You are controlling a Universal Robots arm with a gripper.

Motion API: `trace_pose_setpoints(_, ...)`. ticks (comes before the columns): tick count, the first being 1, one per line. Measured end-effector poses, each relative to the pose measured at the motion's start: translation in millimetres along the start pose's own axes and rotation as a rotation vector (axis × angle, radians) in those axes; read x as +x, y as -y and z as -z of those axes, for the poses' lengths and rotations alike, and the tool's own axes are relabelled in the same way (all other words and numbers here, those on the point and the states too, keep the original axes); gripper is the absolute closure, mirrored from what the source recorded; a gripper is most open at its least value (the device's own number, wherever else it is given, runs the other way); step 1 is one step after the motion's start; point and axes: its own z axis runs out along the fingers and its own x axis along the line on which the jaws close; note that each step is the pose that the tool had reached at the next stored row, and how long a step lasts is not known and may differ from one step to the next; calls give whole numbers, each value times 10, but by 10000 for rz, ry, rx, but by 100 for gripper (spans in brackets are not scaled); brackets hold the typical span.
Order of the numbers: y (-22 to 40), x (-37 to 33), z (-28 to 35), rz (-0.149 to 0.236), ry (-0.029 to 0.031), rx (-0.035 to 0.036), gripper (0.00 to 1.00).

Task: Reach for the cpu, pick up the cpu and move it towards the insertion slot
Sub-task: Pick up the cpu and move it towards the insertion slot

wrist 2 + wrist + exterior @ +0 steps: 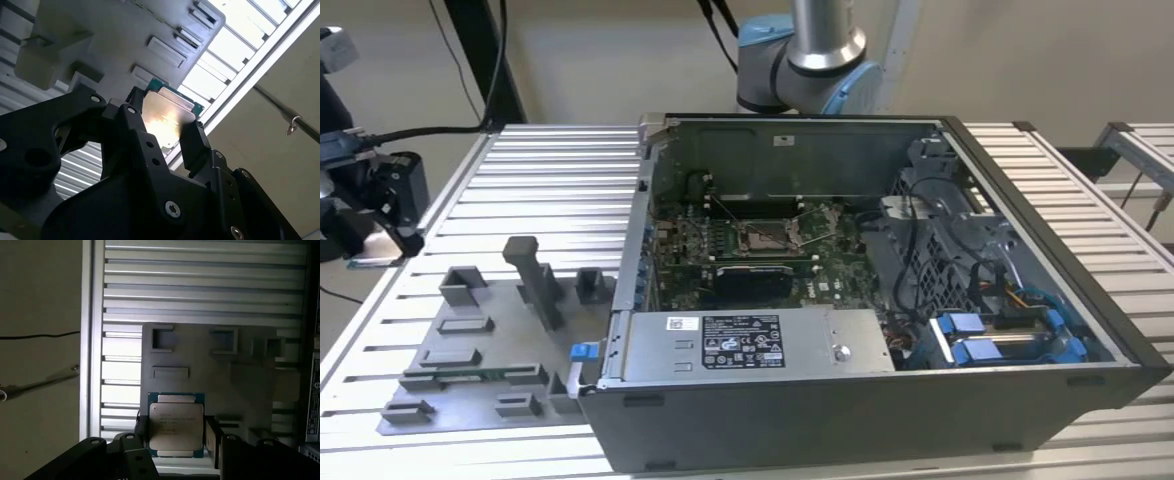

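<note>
In both wrist views my gripper (177, 432) is shut on the cpu (176, 426), a flat silvery square with a thin green-tan rim. One black finger (142, 429) presses one side of it, the other the opposite side. The cpu (168, 116) hangs well above the grey fixture plate (210, 375), clear of it. In the exterior view the gripper (376, 210) is at the far left, over the table's edge. The insertion slot (767, 238), a square metal-framed socket with a wire lever, lies on the green board inside the open computer case, far to the exterior view's right of the gripper.
The open computer case (881, 400) takes up the middle and right of the slatted table (547, 170). The grey fixture plate (467, 350) with upright blocks lies between gripper and case. A tall grey post (534, 280) stands on it. Cables hang by the gripper.
</note>
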Motion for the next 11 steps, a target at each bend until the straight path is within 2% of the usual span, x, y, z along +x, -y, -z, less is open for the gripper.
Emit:
trace_pose_setpoints(2, -1, 0, 30, 0, 0, 2, 100)
trace_pose_setpoints(3, -3, -1, 78, 0, 0, 7, 100)
trace_pose_setpoints(11, -6, -1, 169, 0, -1, 11, 100)
